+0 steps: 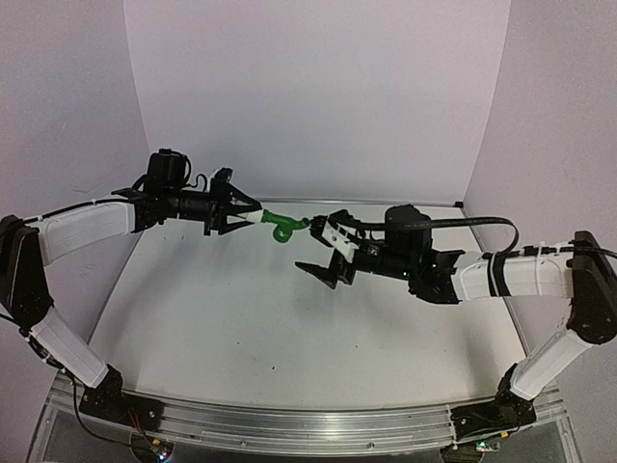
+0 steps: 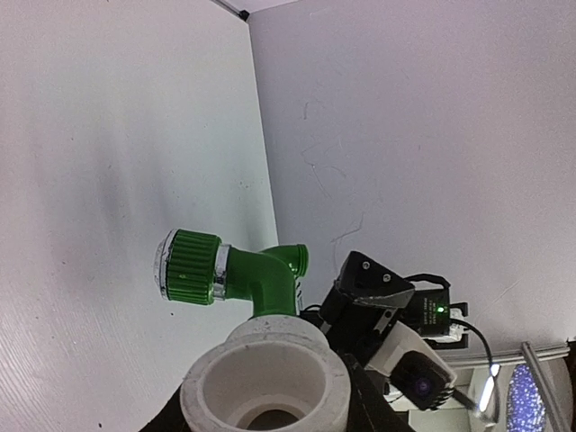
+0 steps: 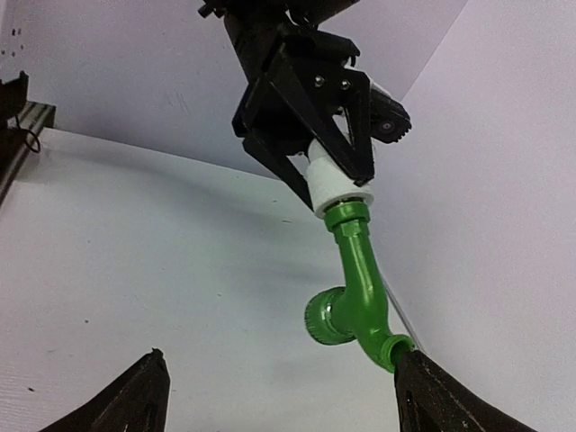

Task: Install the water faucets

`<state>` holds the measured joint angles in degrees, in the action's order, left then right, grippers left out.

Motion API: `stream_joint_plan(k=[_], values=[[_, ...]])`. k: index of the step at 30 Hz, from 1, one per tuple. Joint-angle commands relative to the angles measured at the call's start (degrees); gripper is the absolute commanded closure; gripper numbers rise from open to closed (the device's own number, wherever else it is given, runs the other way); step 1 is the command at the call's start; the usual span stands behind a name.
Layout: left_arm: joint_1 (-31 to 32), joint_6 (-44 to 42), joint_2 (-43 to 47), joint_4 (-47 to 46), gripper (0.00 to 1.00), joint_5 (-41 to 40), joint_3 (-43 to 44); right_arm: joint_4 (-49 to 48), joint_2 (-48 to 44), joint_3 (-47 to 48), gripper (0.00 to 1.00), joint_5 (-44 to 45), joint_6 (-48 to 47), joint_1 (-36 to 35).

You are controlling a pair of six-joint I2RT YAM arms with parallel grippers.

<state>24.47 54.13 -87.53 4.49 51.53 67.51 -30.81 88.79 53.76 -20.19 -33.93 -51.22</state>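
The green tap (image 1: 282, 227) is joined at its stem to the white pipe fitting (image 1: 254, 218), and the pair hangs in the air above the table's far middle. My left gripper (image 1: 241, 214) is shut on the white fitting. My right gripper (image 1: 324, 253) is open just right of the tap, its upper finger at the spout end. The left wrist view shows the fitting's open bore (image 2: 265, 378) and the tap's ribbed knob (image 2: 191, 266). In the right wrist view the tap (image 3: 355, 288) hangs from the fitting (image 3: 335, 184), and my right fingertip (image 3: 423, 378) touches the spout mouth.
The white table (image 1: 289, 328) lies beneath both arms, with pale walls behind and at the sides. The metal rail (image 1: 308, 424) with the arm bases runs along the near edge. The right arm's cable (image 1: 472, 224) loops above its forearm.
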Motion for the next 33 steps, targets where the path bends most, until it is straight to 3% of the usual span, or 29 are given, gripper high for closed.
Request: stream_joint_plan(k=[1,6,15,20,33], values=[[0.2,7.1,1.2,-3.0,1.00,4.0,0.7,-7.3,3.0,1.1,0.12,4.9,-19.9,-3.5],[-0.1,15.8,-1.0,-3.0,1.00,9.4,-0.3,-24.6,7.5,-5.5,0.10,9.6,-48.1,-6.3],[-0.5,21.0,-0.2,-2.6,1.00,14.7,-2.8,-27.4,9.2,-6.8,0.09,12.3,-79.4,-6.6],[-0.5,21.7,0.6,-2.5,1.00,16.1,-3.0,-24.7,11.0,-4.7,0.11,13.5,-86.5,-6.6],[-0.3,21.6,3.8,-1.8,1.00,17.6,-5.0,-24.4,15.6,1.5,0.14,11.3,-94.4,-5.3]])
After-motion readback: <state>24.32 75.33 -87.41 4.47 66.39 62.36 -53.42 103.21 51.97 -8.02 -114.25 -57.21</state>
